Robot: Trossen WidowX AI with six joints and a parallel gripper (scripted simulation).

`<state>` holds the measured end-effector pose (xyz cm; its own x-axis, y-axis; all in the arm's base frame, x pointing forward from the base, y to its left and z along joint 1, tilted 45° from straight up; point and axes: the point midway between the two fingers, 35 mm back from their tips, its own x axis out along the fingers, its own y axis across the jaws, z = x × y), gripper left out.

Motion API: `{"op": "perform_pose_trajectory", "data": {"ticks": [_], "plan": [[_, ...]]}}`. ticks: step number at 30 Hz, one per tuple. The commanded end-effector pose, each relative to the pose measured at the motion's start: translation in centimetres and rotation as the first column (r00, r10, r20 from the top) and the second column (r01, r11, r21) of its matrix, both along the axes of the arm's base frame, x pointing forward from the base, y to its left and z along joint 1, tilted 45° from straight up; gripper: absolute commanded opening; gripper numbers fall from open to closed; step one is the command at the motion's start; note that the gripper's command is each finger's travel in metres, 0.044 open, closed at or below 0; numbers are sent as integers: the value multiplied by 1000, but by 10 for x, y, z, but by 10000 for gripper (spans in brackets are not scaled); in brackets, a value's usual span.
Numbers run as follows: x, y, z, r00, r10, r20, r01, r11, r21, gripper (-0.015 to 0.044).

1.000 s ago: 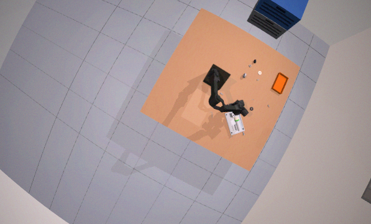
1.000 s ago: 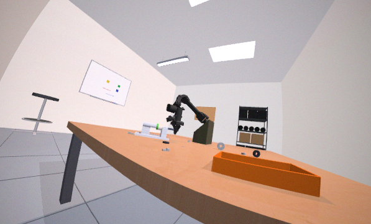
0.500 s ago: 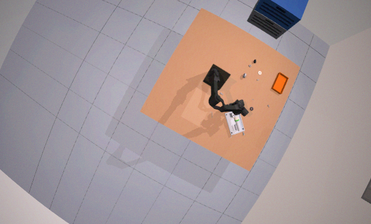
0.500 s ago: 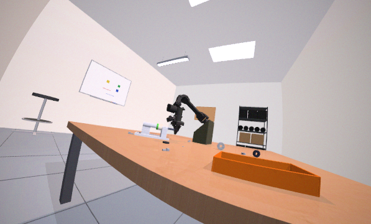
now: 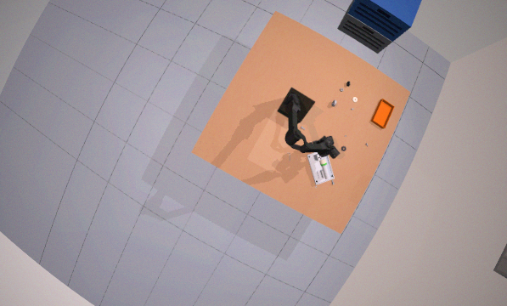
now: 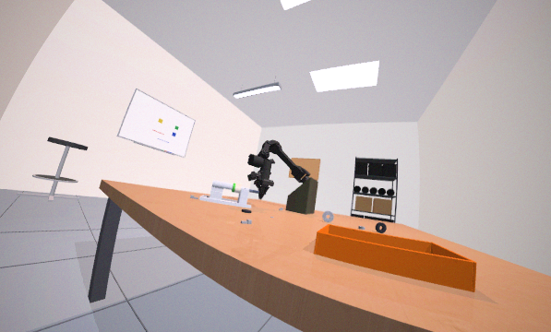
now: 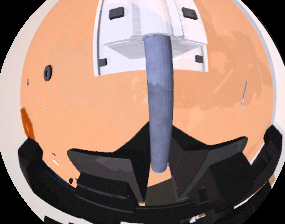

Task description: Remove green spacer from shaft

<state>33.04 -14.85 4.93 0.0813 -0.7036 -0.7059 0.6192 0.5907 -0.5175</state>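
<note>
The white fixture (image 5: pixel 314 173) (image 6: pixel 210 200) (image 7: pixel 99 37) stands on the table, with its big housing block (image 5: pixel 325 173) (image 6: pixel 218 189) at one end and a smaller upright (image 6: pixel 244 196) at the other. The green spacer (image 5: pixel 323 164) (image 6: pixel 233 187) is up on the shaft line, against or very close to the housing block. Pale material shows between it and the upright; separate spacers cannot be told apart. The blue-grey shaft (image 6: pixel 254 191) (image 7: pixel 159 95) sticks out through the upright. My gripper (image 6: pixel 262 196) (image 7: pixel 157 124) is shut on its outer part. The spacers are hidden in the wrist view.
A dark ring (image 5: pixel 343 149) (image 6: pixel 246 211) (image 7: pixel 48 73) lies beside the fixture. A grey ring (image 5: pixel 334 103) (image 6: pixel 328 216), a black ring (image 5: pixel 348 83) (image 6: pixel 380 227) and small metal parts lie farther off. An orange tray (image 5: pixel 382 113) (image 6: pixel 390 258) stands near the table's edge.
</note>
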Motion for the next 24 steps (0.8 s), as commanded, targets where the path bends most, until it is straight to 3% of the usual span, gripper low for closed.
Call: {"op": "perform_pose_trajectory", "data": {"ticks": [1, 24], "plan": [[-1, 0, 0, 1000, -3, 1, 3, 1000, -1, 0], [-3, 1, -1, 1000, -3, 1, 3, 1000, -1, 0]]}}
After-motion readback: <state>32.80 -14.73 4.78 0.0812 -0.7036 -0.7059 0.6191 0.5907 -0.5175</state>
